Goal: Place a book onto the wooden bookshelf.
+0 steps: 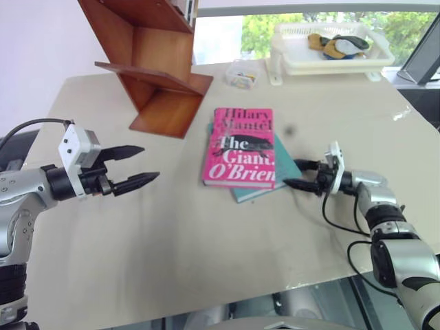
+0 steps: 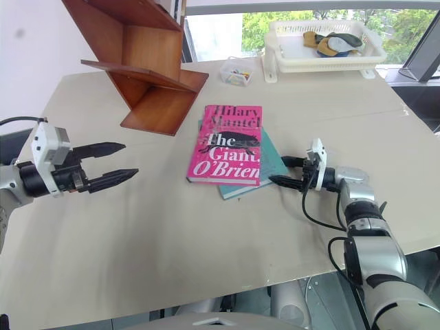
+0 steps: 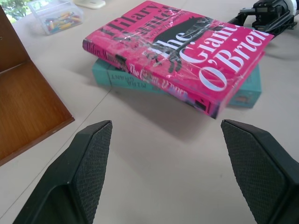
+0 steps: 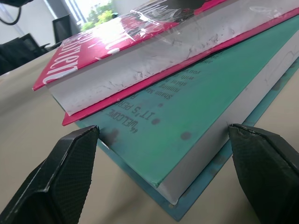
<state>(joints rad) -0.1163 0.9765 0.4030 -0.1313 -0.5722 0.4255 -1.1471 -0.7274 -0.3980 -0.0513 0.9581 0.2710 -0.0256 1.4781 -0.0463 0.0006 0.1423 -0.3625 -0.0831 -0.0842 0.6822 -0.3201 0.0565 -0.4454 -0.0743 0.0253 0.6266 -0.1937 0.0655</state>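
Mid-frame on the counter (image 1: pixel 172 261), the pink book (image 1: pixel 240 146) reads "Hilary Mantel, The Giant, O'Brien", lying on a teal book (image 1: pixel 265 182). The wooden bookshelf (image 1: pixel 148 62) stands upper left. Both the left end effector (image 1: pixel 137 167) and right end effector (image 1: pixel 297 174) gape apart, empty.

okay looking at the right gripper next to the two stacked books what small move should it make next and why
Probably raise the right gripper slightly. Its open black fingers sit low at the corner of the plain teal book, while the bright pink hardback book lies on top; the fingers should line up with the pink one's page edge before closing.
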